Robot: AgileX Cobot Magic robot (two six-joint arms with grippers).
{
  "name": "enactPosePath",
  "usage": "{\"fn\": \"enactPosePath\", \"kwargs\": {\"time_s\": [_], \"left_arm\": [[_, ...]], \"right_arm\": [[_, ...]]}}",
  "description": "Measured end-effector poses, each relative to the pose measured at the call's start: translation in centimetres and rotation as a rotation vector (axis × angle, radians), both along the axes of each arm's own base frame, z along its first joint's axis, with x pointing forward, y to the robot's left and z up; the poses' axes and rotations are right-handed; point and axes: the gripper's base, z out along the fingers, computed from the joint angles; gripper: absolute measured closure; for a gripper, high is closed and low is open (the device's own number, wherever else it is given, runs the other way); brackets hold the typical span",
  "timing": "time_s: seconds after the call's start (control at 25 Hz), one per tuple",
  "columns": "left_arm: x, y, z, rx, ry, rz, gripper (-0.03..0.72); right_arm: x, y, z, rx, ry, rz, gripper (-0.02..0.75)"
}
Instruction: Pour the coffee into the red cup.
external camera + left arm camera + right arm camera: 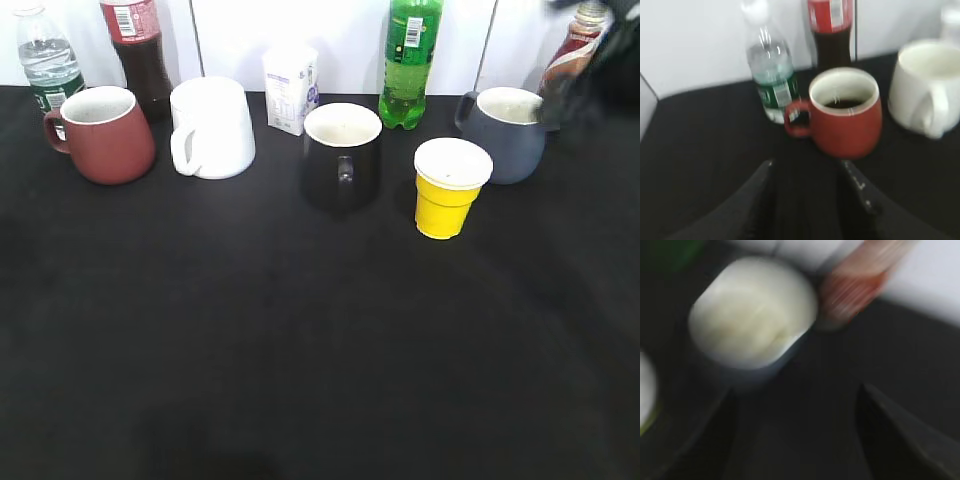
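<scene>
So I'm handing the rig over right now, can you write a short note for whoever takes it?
Left gripper: open, empty, facing the red cup at the table's far left.
Right gripper: open, empty, blurred, near the grey mug at far right.
Coffee bottle: upright at the back right, behind the grey mug.
Done: the red cup already holds some dark liquid.
Left: judging by both free grippers, possibly nothing; check the cup's level.

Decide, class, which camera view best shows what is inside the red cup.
The left wrist view: the red cup is near, with dark liquid visible inside. The exterior view shows it smaller, its contents unclear. The right wrist view misses it.
</scene>
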Motion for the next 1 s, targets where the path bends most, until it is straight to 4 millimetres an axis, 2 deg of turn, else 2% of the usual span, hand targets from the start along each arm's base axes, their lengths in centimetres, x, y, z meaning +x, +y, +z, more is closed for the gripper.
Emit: {"fn": "enactPosePath", "kwargs": {"time_s": [0.08,0.2,0.28,0.4,0.52,0.6,0.68,0.76,0.84,0.92,1.0], "left_arm": [[-1.1,-1.4,0.5,-0.009,0.115,-0.010,0.379],[-3.0,-2.0,0.9,-0.058,0.408,0.067,0.374],[-4.4,-2.2,1.3,-0.099,0.611,0.116,0.373],[-6.5,-1.9,1.3,-0.061,0.852,0.155,0.372],[-8.5,-1.8,2.9,-0.154,0.806,0.097,0.372],[-11.8,-0.8,5.2,-0.238,0.646,0.035,0.372],[-15.3,0.5,6.7,-0.293,0.474,-0.009,0.368],[-18.6,1.8,7.4,-0.329,0.320,-0.054,0.323],[-20.5,2.6,6.2,-0.335,0.256,-0.076,0.227],[-20.8,2.7,4.4,-0.306,0.265,-0.089,0.197],[-20.4,2.6,2.5,-0.244,0.310,-0.110,0.194]], "right_arm": [[-2.3,1.0,0.7,0.072,0.138,0.067,0.174],[-5.5,1.2,2.1,0.139,0.312,0.129,0.174],[-7.0,0.9,3.1,0.145,0.349,0.139,0.174],[-9.9,-0.1,5.7,0.148,0.346,0.149,0.177],[-14.0,-1.6,8.7,0.161,0.302,0.163,0.177],[-17.2,-2.8,10.7,0.178,0.237,0.176,0.178],[-21.1,-4.3,11.6,0.206,0.147,0.188,0.178],[-24.4,-5.6,10.9,0.227,0.075,0.195,0.178],[-27.4,-6.8,9.1,0.239,0.021,0.199,0.175],[-29.2,-7.7,6.7,0.225,-0.012,0.192,0.167],[-29.9,-8.1,4.5,0.202,-0.009,0.182,0.167]]}}
